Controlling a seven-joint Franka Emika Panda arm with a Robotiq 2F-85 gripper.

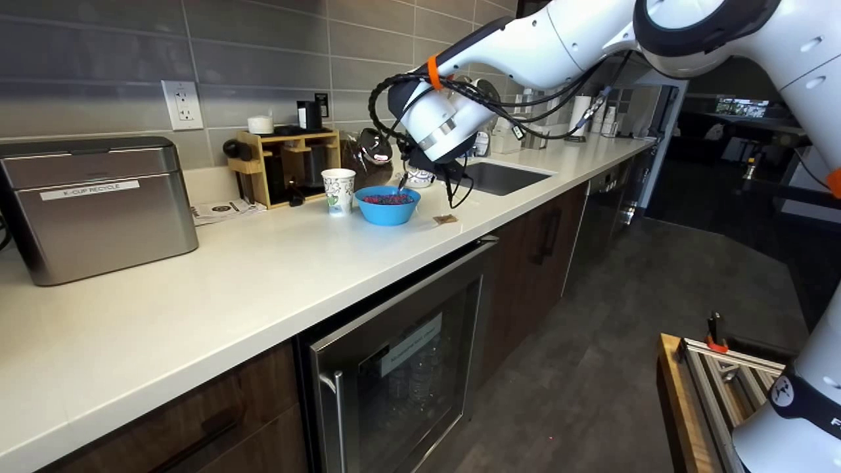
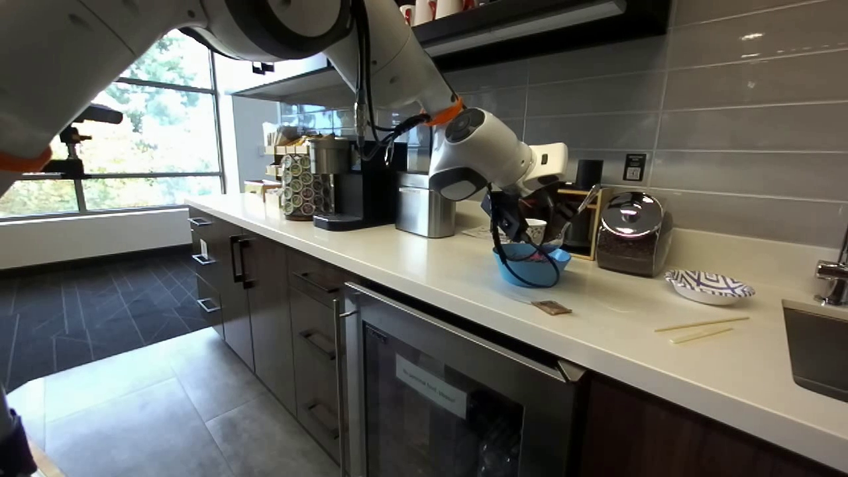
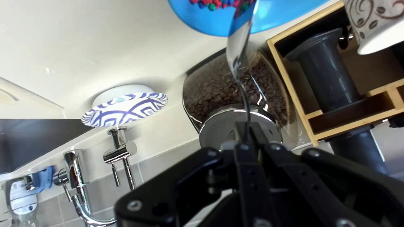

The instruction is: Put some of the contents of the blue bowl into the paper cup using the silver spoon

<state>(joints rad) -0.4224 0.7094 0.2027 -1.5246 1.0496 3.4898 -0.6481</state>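
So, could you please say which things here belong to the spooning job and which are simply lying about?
For the job: silver spoon, held in the gripper; blue bowl; its multicoloured contents; patterned paper cup.
Just lying about: coffee-bean jar; blue-and-white patterned bowl; K-Cup recycle bin; brown packet; two thin sticks.

Window (image 2: 159, 132) overexp. | far rm (image 1: 713, 157) dim | blue bowl (image 3: 217, 23) w/ glare

White countertop (image 1: 197, 302) well stocked, blue bowl (image 1: 387, 214) parked right beside the paper cup (image 1: 339, 192), brown packet (image 2: 551, 307) laid close by, K-cup recycle bin (image 1: 98, 220), wooden organizer (image 1: 334, 157), coffee-bean canister (image 2: 631, 235), patterned bowl (image 2: 709, 288) and two thin sticks (image 2: 702, 324) spread along it.
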